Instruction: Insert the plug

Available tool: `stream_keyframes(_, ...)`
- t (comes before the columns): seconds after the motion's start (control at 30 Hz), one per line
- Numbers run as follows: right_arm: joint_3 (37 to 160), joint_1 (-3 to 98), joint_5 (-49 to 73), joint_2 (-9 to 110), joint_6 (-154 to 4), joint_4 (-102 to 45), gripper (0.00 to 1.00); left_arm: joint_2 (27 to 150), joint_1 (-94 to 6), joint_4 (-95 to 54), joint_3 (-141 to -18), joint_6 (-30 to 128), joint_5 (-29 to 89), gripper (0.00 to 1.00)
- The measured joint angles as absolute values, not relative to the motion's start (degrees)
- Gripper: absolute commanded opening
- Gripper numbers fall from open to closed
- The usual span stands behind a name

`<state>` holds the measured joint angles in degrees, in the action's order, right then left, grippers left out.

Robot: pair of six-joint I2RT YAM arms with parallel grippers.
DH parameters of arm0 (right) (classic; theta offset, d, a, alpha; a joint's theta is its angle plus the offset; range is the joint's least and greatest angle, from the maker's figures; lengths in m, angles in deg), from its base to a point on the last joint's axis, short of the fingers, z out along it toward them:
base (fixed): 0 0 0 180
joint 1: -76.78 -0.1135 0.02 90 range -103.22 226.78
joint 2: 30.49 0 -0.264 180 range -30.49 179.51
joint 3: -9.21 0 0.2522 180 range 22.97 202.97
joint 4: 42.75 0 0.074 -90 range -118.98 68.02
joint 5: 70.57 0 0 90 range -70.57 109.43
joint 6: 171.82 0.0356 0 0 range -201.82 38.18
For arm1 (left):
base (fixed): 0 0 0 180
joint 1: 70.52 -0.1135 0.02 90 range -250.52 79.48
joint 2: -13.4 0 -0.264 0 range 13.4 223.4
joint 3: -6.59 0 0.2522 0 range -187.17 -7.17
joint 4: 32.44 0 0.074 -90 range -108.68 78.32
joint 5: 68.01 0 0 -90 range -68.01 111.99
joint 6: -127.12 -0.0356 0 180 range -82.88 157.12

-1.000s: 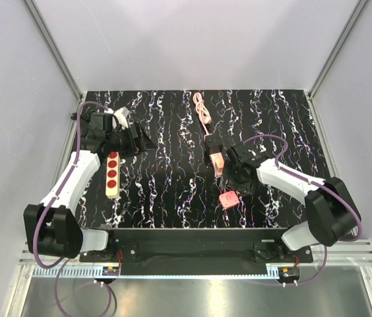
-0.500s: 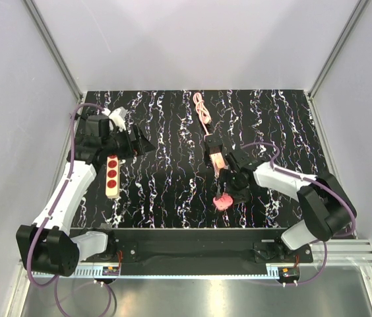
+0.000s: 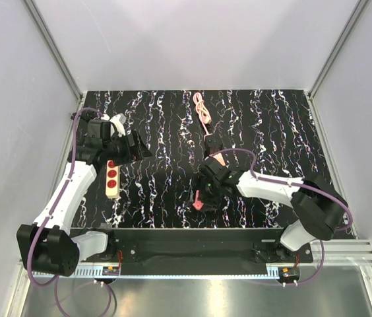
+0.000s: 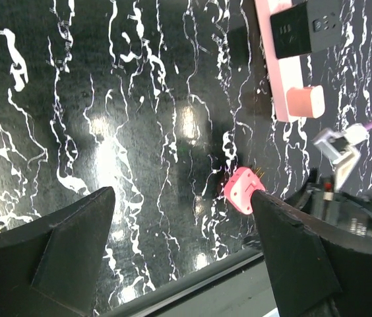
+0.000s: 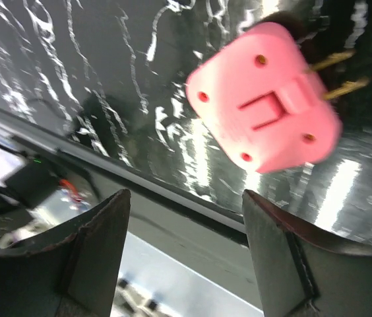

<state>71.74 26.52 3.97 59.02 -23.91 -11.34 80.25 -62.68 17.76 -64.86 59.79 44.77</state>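
— Tool by tool, from above: how do they stand?
— At the lower middle of the frame, the right tool point(image 3: 201, 193) hangs low over the plug point(image 3: 198, 202), near the front edge of the desk point(image 3: 159, 125). Its spread is too small to read there. At the upper left, the left tool point(image 3: 136, 146) sits beside the beige strip point(image 3: 111, 177).
— And the left wrist view?
— Here the left tool point(image 4: 181, 198) is spread wide with nothing between. The plug point(image 4: 242, 189) lies right of centre, its prongs point(image 4: 258, 172) aimed toward the pink power strip point(image 4: 285, 72) in the upper right corner, well apart from it.
— Right wrist view?
— Spread too, the right tool point(image 5: 186, 198) grips nothing. The plug point(image 5: 265, 109) is beyond its fingers point(image 5: 97, 254), upper right, blurred. Its long axis runs from back face to prongs point(image 5: 336, 71), which point right and slightly up.
— How will it handle?
— I judge it light, rigid, smooth plastic, likely to skid on the glossy desk. Pinch the flat sides of the body, clear of the thin prongs, which could bend.
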Motion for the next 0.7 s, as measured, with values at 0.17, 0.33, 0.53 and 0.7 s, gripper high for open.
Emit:
stream_keyframes(0.17, 73.64, 26.52, 10.92, 56.20, -32.06, -1.59, 0.76, 80.25, -62.68, 18.05, -63.96, 59.81, 44.84, 0.90)
stream_keyframes(0.33, 77.40, 26.56, 17.43, 56.73, -38.88, 5.23, 0.80, 80.25, -62.68, 18.09, -61.73, 59.86, 45.23, 0.90)
stream_keyframes(0.53, 80.83, 26.56, 19.35, 61.75, -47.99, 5.98, 0.79, 80.25, -62.68, 17.87, -61.30, 59.81, 46.28, 0.91)
stream_keyframes(0.7, 80.77, 26.56, 17.80, 64.70, -52.76, 4.97, 0.79, 80.25, -62.68, 17.79, -61.30, 59.79, 47.70, 0.91)
